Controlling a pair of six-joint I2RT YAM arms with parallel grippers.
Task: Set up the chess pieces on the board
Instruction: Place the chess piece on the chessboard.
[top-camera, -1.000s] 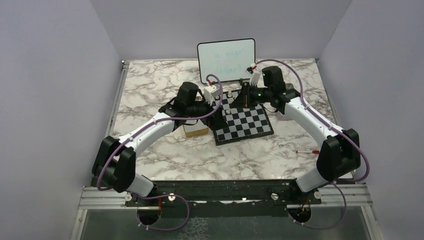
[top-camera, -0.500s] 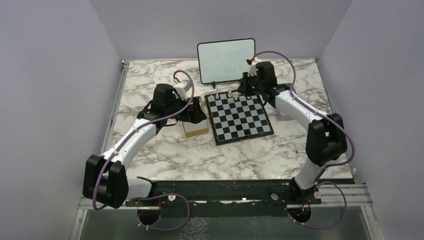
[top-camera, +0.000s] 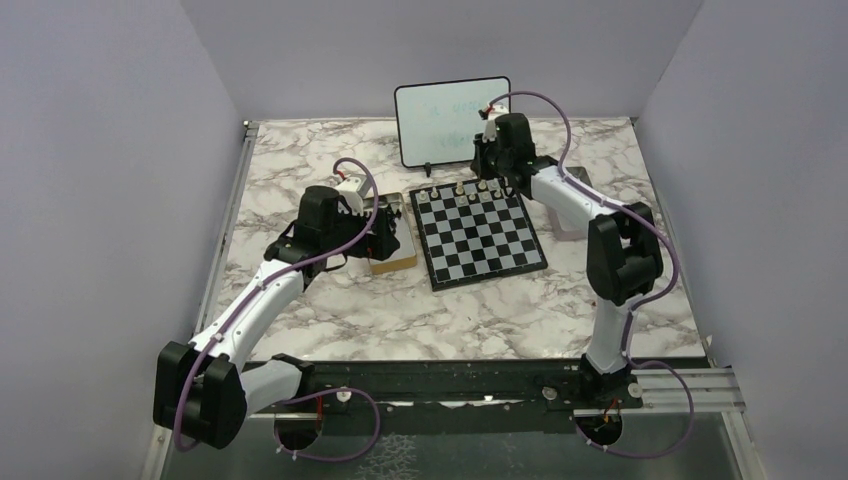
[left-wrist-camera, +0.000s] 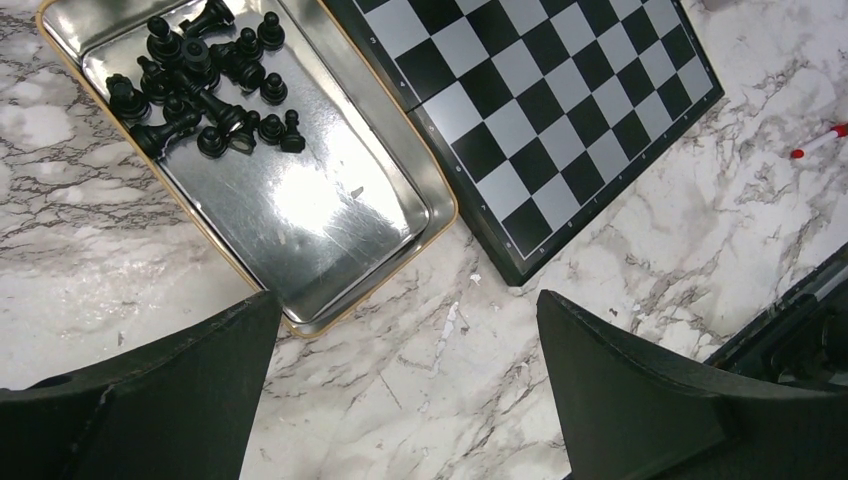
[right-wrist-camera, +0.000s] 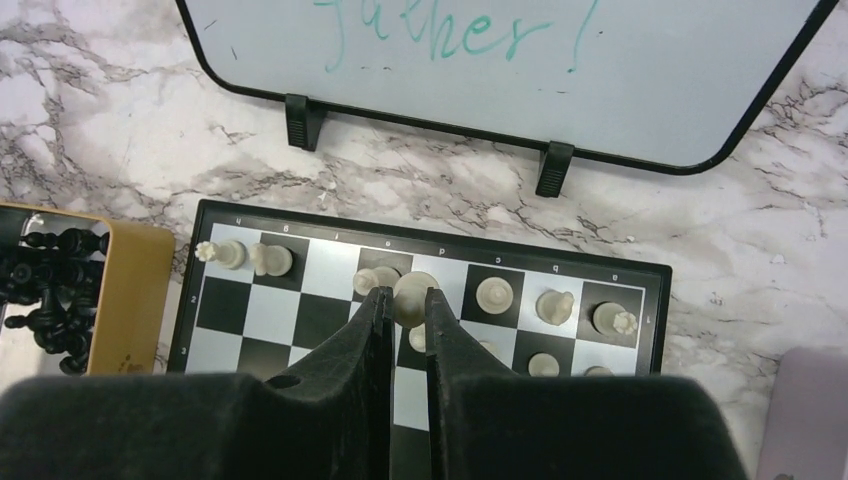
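1. From the top external camera, the chessboard (top-camera: 480, 238) lies flat in the middle of the marble table (top-camera: 300, 170). A whiteboard (top-camera: 452, 120) stands just behind its far edge. A few pale chess pieces (top-camera: 459, 187) stand along the board's far row.
2. In the same view, an open tin (top-camera: 392, 262) lies just beside the board's left edge, and the left gripper (top-camera: 383, 225) hangs over it. The right gripper (top-camera: 489, 170) reaches down at the board's far edge. This view is too small to show how far either one is open.
3. The left wrist camera shows the left gripper (left-wrist-camera: 405, 310) spread wide, its two dark fingers (left-wrist-camera: 200, 380) far apart with nothing between them. Below lies the tin (left-wrist-camera: 300, 200), with black chess pieces (left-wrist-camera: 200, 85) heaped in its far corner. The rest of its shiny floor is bare.
4. Also in that view, the chessboard (left-wrist-camera: 560, 100) lies alongside the tin. No pieces stand on the squares seen here. A red-capped marker (left-wrist-camera: 820, 140) lies on the marble beyond the board.
5. The right wrist camera shows the right gripper (right-wrist-camera: 407, 300) drawn nearly together. A round-headed pale piece (right-wrist-camera: 413, 293) sits between its fingertips (right-wrist-camera: 372, 325) over the back row of the chessboard (right-wrist-camera: 245, 310).
6. More pale chess pieces (right-wrist-camera: 493, 293) stand on both sides of it in that row, and a few in the next. The whiteboard (right-wrist-camera: 500, 60), which has green writing on it, stands just beyond.
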